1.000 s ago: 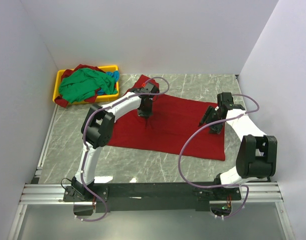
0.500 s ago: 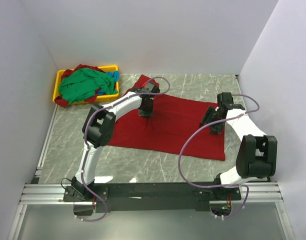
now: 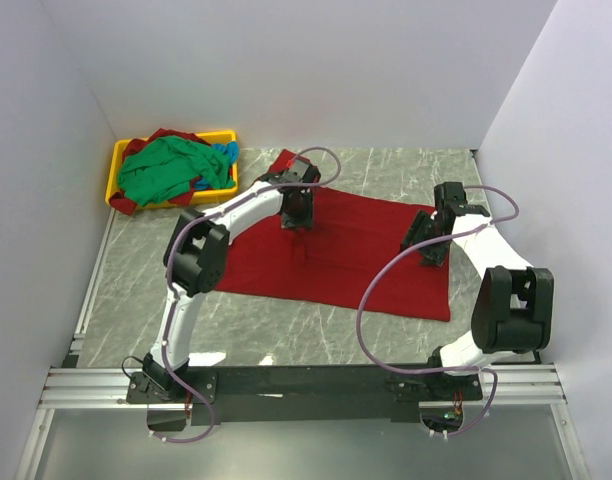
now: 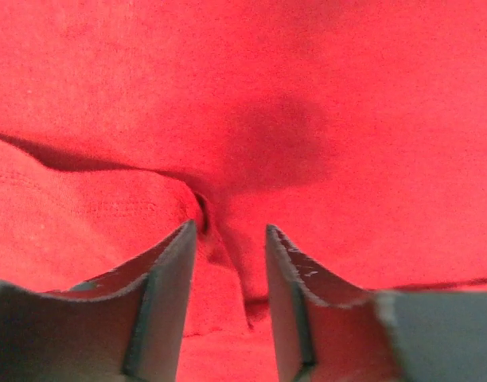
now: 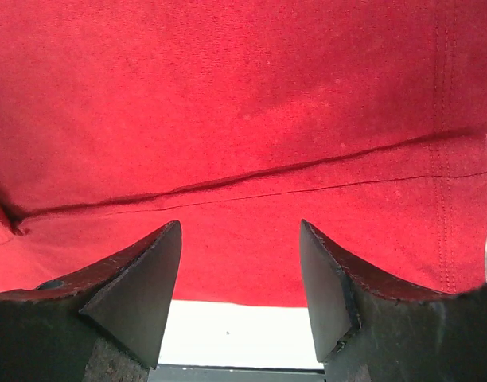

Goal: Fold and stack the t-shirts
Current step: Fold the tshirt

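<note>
Deep red cloth t-shirt (image 3: 356,255) lay flat mid grey marbled table (image 3: 136,300), long axis left to right, slanting toward near-right corner; stitched hem end looked to point right. Left gripper (image 3: 297,222) sat low on far-left part, fingers apart, cloth pucker between, nothing clamped. Right gripper (image 3: 431,255) hovered over right end, fingers wide apart, empty; I judged only the right one placed for grabbing fold edges. Other shirts (image 3: 166,170) heaped in yellow plastic tray (image 3: 117,170), far-left corner
</note>
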{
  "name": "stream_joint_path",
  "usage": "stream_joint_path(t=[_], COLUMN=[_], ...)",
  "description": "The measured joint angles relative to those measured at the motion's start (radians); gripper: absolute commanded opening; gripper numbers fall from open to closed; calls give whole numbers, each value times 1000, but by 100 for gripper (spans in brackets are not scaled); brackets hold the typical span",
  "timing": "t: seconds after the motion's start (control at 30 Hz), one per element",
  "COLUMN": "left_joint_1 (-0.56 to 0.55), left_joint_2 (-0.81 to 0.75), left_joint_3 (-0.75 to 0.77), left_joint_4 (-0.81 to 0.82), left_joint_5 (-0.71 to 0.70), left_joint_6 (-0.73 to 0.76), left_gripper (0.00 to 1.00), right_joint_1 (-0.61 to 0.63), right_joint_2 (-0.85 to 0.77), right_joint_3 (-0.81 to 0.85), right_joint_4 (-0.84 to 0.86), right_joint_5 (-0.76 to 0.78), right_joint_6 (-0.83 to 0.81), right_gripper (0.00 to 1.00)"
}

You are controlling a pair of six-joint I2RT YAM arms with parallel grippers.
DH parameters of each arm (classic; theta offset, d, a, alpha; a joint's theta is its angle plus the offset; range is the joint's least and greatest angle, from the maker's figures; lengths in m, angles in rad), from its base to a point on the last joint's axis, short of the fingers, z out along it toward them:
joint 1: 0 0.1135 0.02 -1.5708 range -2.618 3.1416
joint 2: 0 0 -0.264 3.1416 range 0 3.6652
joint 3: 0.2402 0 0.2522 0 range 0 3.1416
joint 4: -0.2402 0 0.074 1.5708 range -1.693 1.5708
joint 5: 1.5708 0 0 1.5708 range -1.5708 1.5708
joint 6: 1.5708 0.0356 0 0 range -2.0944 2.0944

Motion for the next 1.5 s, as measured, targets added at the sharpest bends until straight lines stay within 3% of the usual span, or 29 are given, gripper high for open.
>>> stream_joint_path(t=[0.17, 0.4, 0.67, 0.9, 1.0, 1.07, 1.5], left_joint_1=[11, 106, 262, 255, 252, 252, 245], left_joint_2=[-111, -274, -267, -254, -253, -260, -398], left_joint_3=[-68, -188, -395, -462, -513, -538, -766], left_joint_4=[69, 195, 245, 309, 329, 357, 519], left_joint_5=[28, 74, 93, 138, 145, 153, 151], left_joint_6=[-26, -69, -64, -46, -47, -51, -127], left_gripper=[61, 61, 65, 62, 63, 63, 63], right_joint_1=[0, 22, 59, 59, 59, 58, 25], right_joint_2=[21, 46, 208, 337, 344, 352, 312], right_joint_3=[21, 82, 125, 159, 166, 171, 112], right_joint_4=[-2, 3, 51, 66, 75, 74, 73], right_joint_5=[3, 29, 29, 27, 26, 24, 8], right_joint_6=[-3, -25, -53, -76, -79, -79, -43], right_gripper=[67, 67, 65, 64, 64, 58, 60])
